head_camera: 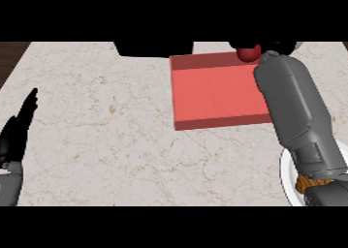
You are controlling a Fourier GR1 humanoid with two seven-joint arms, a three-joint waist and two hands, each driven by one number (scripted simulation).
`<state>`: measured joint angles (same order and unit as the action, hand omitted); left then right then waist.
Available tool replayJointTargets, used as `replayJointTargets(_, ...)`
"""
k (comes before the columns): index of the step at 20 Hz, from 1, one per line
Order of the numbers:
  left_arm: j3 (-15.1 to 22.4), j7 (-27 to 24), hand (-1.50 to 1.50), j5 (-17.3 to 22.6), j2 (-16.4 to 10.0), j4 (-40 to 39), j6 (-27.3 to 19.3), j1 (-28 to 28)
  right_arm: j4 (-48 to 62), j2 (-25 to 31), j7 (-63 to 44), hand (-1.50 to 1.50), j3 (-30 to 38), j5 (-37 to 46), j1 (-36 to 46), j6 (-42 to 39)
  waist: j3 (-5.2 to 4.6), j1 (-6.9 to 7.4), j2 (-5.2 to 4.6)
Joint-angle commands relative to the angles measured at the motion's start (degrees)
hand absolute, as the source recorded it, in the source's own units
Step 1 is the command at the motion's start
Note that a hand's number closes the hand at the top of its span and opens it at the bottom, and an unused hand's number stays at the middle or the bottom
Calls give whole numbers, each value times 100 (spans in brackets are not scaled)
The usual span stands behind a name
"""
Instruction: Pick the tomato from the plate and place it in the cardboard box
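1. The right hand (282, 47) is curled round the tomato (249, 53), at the far right corner of the cardboard box (215, 92).
2. The plate (284, 169) lies near right, partly under the forearm.
3. The left hand (16, 130) rests at the left of the desk (104, 121), fingers straight.

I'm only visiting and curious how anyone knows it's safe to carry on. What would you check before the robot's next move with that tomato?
1. Tomato off the plate: ok.
2. Right hand curled round the tomato: ok, though the view's upper edge cuts off most of the hand.
3. Tomato inside the walls of the cardboard box: cannot tell; it shows at the far right corner.
4. Box open on top: ok.
5. Left hand out of the way: ok, resting open at the left edge.
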<state>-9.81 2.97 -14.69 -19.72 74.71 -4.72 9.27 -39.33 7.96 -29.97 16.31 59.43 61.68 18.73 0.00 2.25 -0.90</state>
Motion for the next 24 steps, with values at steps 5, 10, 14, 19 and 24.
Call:
replayJointTargets(5,-59,186,0,91,-103,139,173,210,1518,-119,341,-150,718,-577,426,803,6,85,-32)
replayJointTargets(10,-34,-159,0,-21,29,-83,33,-54,1790,49,1275,-150,886,-771,499,1334,4,76,-35)
replayJointTargets(14,165,-44,0,-215,207,90,-140,-14,1563,253,1983,-150,1140,-1096,504,1736,8,38,-24)
replayJointTargets(19,-38,171,0,48,69,395,94,-233,1237,132,2577,-150,1510,-1665,413,2324,10,4,30)
replayJointTargets(24,-132,-223,0,-77,120,157,-100,-594,318,290,2929,-150,1592,-2283,-55,1781,1,-220,106)
